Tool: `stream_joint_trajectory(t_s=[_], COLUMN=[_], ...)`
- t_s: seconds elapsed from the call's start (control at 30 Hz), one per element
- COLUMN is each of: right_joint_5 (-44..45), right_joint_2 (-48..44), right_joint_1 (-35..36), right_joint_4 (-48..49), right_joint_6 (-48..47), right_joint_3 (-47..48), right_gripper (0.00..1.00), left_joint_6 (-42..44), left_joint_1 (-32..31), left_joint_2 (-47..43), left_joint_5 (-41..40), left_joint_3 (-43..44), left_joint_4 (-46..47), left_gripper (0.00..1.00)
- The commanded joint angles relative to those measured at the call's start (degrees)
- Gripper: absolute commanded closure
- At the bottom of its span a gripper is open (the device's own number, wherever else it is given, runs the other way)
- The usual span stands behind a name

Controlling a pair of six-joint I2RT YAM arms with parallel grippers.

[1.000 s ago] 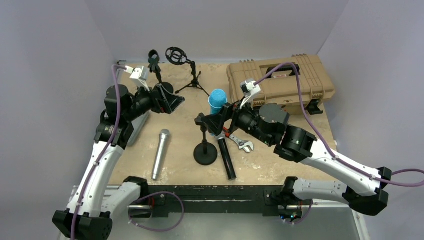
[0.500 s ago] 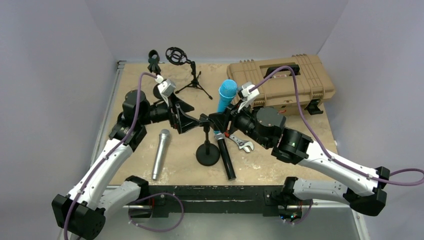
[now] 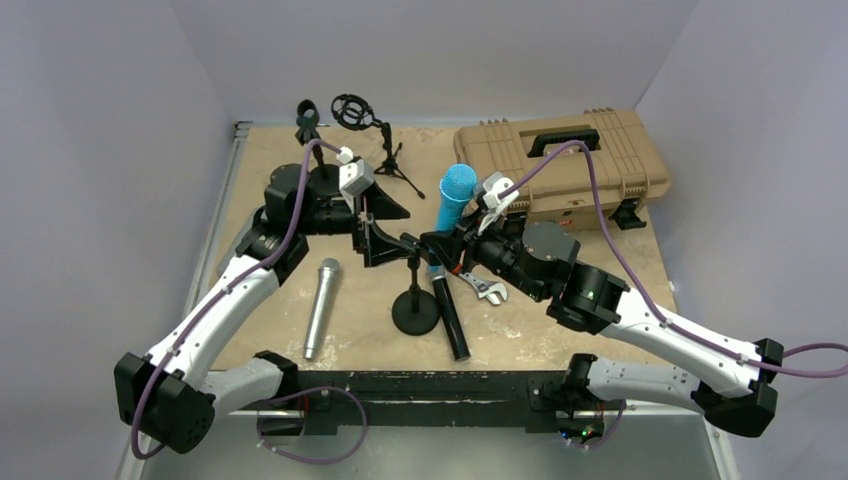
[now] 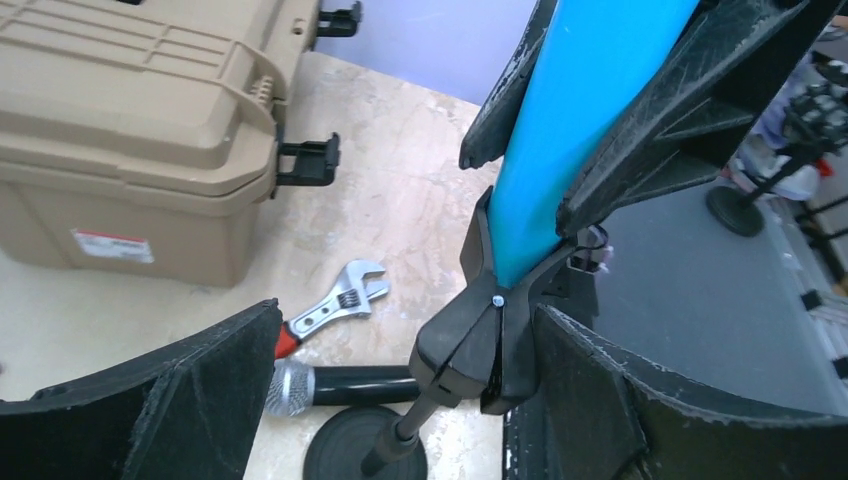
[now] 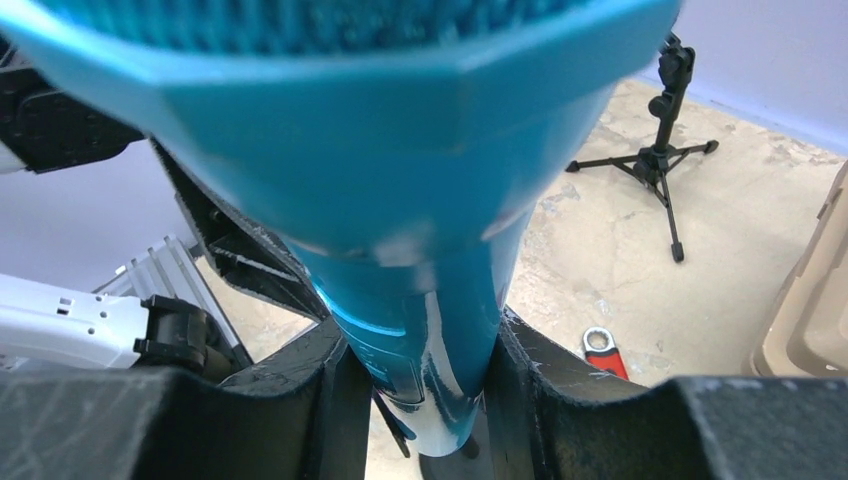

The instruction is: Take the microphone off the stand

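The blue microphone (image 3: pixel 455 196) stood almost straight up, its round mesh head on top and leaning a little to the right, its thin end sitting in the black clip (image 4: pixel 478 345) of the stand (image 3: pixel 413 312) on the desk (image 3: pixel 548 349). The right hand (image 3: pixel 437 246) was squeezed tight on its smooth, shiny blue body just above the clip. The left hand (image 3: pixel 393 238) was wide open with one finger on each side of the clip, holding nothing.

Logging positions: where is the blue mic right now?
Top view, centre: the blue mic leans in the clip of the stand, held by the right claw, left of the tan case.
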Motion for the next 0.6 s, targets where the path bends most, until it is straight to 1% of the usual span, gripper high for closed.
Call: stream_joint_trajectory(t_s=[0.0,0.07,0.1,0.37,0.47,0.57], right_joint_5=[-2.26,-2.30,-2.30,-2.03,-1.80,-1.77], right_joint_2=[-1.98,-2.03,-2.02,-2.74,-2.75,-2.83], right_joint_1=[0.29,0.29,0.29,0.29,0.25,0.29], right_joint_4=[3.75,3.57,3.37,3.03,2.71,2.51], right_joint_6=[-0.52,-0.57,-0.45,0.12,0.15,0.26], right_joint_3=[-0.91,-1.01,-1.09,-1.71,-1.55,-1.50], right_gripper=[0.83,0.83,0.83,0.84,0.84,0.85], left_joint_6=[2.79,2.94,2.94,3.08,4.34,7.18], left_joint_1=[-0.81,-1.05,-1.10,-3.37,-4.09,-4.25], left_joint_2=[4.49,5.06,5.14,5.96,6.57,6.57], left_joint_5=[10.16,11.07,11.36,12.85,13.12,13.00], left_joint_3=[4.44,3.95,3.68,2.43,2.57,3.20], left_joint_4=[0.41,1.17,1.78,2.39,0.66,-3.99], left_gripper=[0.11,0.17,0.18,0.20,0.25,0.30])
